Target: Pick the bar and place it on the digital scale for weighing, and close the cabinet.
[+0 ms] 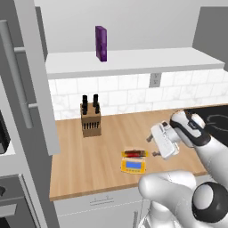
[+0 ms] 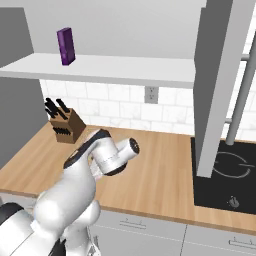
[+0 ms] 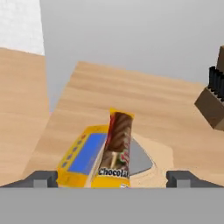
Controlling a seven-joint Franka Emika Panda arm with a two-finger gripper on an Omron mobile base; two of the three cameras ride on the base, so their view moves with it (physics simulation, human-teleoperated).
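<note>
Bar point(image 1: 134, 154) lay flat on grey top plate of digital scale point(image 1: 132, 165), across its back half, w/ blue display facing front edge of worktop point(image 1: 89, 164). In hand view bar point(image 3: 117, 146) ran lengthwise over scale point(image 3: 83, 161), wrapper end w/ "Chocolat" lettering nearest camera, far end overhanging plate.

Gripper point(image 1: 152, 146) hung just right of scale, above worktop, apart from bar. Jaws stood wide apart, holding nothing; the two dark fingertips point(image 3: 43, 179) sat at opposite sides of hand view, bar and scale between them but further off.

Cabinet point(image 1: 31, 80) open: left door swung out toward camera in left base view, long grey handle on it; right door point(image 2: 220, 85) likewise swung out in right base view, hanging over black cooktop point(image 2: 225, 180). Purple box point(image 1: 101, 43) upright on white inner shelf point(image 1: 133, 60).

Knife block point(image 1: 91, 117) at back of worktop, left of scale, well apart from it. Wall outlet point(image 1: 154, 79) on tiled backsplash.
</note>
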